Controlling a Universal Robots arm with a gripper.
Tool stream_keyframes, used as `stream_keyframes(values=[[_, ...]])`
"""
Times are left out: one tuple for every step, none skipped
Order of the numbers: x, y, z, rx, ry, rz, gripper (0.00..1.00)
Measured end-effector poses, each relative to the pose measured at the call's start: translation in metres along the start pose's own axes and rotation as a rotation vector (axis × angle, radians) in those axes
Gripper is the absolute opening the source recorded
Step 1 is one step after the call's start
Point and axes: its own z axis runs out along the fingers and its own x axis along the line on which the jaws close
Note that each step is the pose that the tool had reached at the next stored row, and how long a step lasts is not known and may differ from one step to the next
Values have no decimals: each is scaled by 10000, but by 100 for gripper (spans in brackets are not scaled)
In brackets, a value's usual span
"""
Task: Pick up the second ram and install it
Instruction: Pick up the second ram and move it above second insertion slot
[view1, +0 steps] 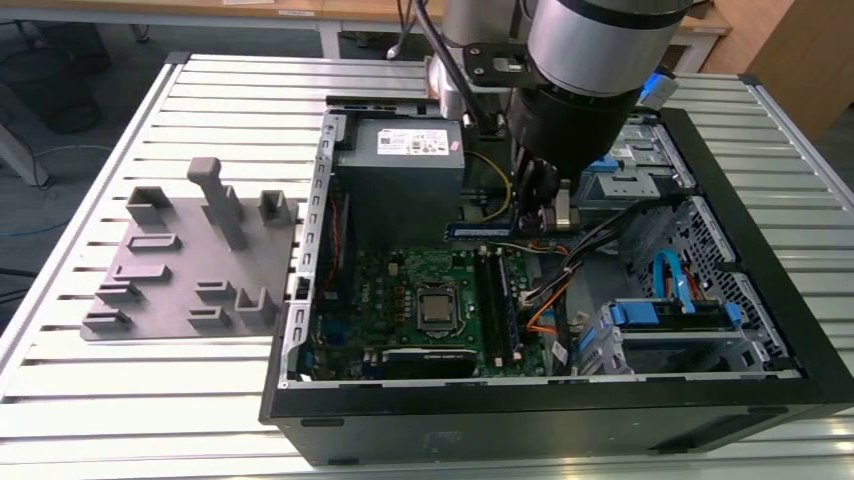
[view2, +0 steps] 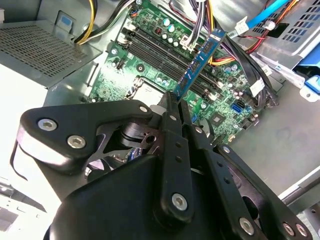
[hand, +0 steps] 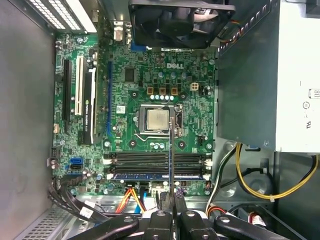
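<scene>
Pointing down, fingers (view2: 173, 131) pinching the second ram (view2: 198, 63)

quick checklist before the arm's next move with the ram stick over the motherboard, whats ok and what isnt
1. Grip on the second ram: ok, the gripper is shut on the middle of it.
2. Stick clear of the motherboard: ok, it is held above the board and sits in no slot.
3. Stick in line with the ram slots: not ok, in both wrist views it crosses them rather than running along them.
4. Free slot: ok, the dark slots look empty.
5. Slot latches open: cannot tell.
6. Slots free of cables: ok, they lie beside the slots, not over them.
</scene>
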Motion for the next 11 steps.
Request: stream_keyframes(values=[[0,0,6,0,0,0,14],[1,0,11,0,0,0,14],[1,0,18,0,0,0,14],[2,0,23,0,-1,0,14],[2,0,29,0,0,0,14],[2,0,34,-1,0,0,14],[3,0,40,0,0,0,14],[3,0,45,0,0,0,14],[3,0,49,-1,0,0,14],[3,0,52,0,0,0,14],[4,0,57,0,0,0,14]])
